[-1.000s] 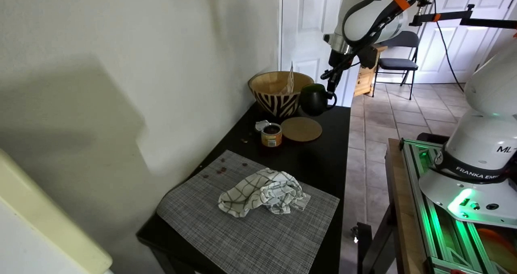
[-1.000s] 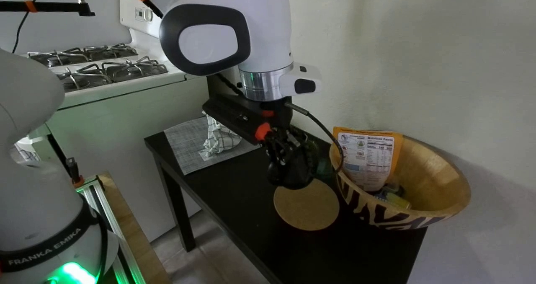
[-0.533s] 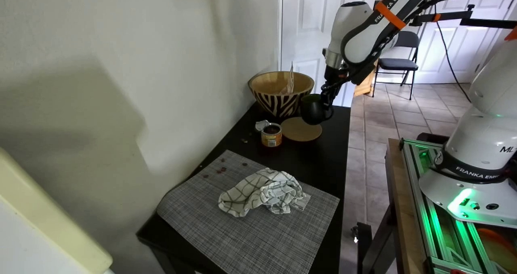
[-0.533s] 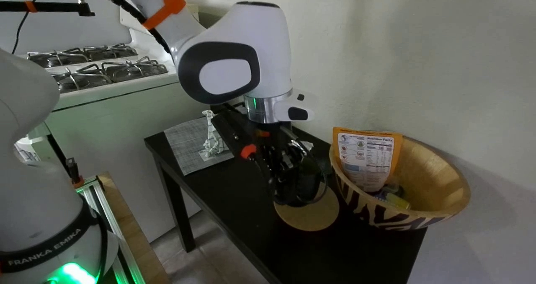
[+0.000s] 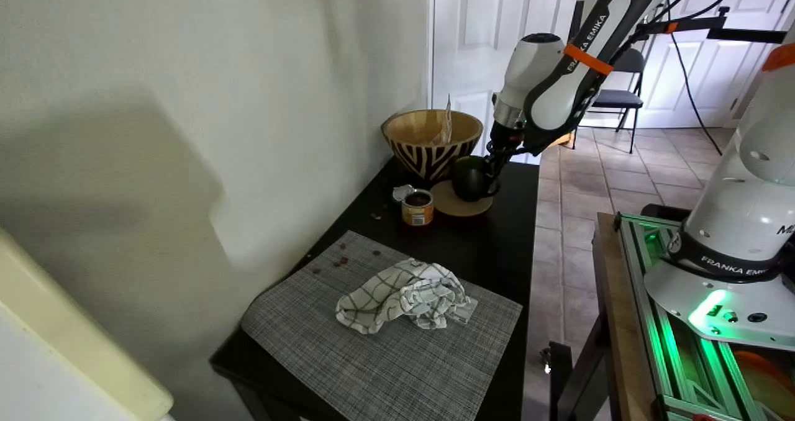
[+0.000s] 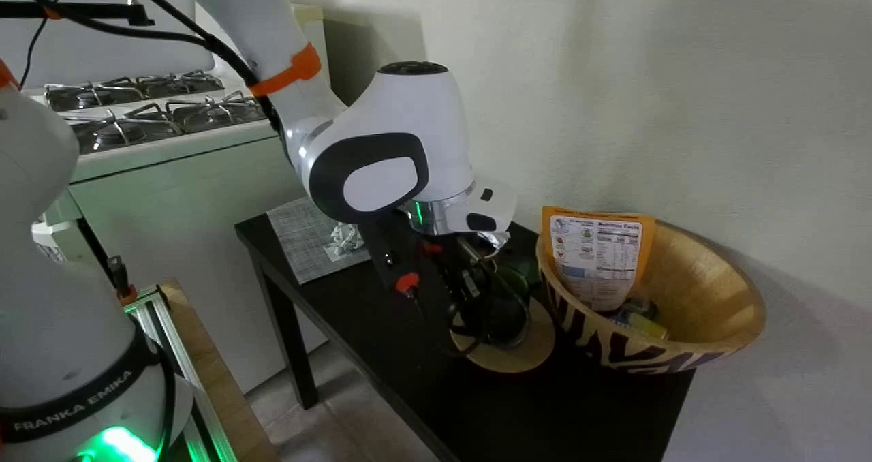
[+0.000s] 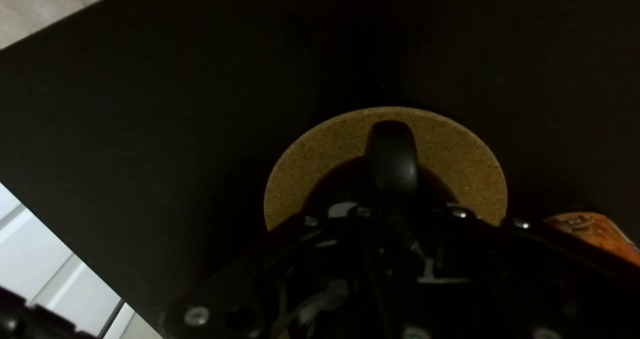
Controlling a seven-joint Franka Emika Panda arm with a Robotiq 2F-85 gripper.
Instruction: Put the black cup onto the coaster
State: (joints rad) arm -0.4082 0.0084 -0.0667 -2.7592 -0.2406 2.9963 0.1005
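The black cup [image 5: 467, 184] is over the tan-brown coaster [image 5: 454, 209], its base at or on the disc. Whether it sits fully flat is hard to tell. My gripper [image 5: 495, 165] is shut on the cup at its handle side. In an exterior view the cup's greenish inside [image 6: 514, 281] shows behind my dark gripper [image 6: 473, 305], with the coaster [image 6: 514, 362] below. In the wrist view the handle [image 7: 393, 159] stands out in front of the fingers [image 7: 392, 214], over the cork coaster [image 7: 320, 149]. The dark fingers hide most of the cup there.
A zebra-striped wooden bowl [image 5: 407, 154] with a bag [image 6: 596, 257] stands close beside the coaster. An opened orange can [image 5: 417, 213] stands near the coaster's edge. A grey woven placemat [image 5: 298, 321] with a checked cloth [image 5: 385, 294] covers the other table end.
My gripper has come down with the cup, from above the coaster to its surface. The cup has moved slightly toward the bowl, and the coaster has shifted a little.
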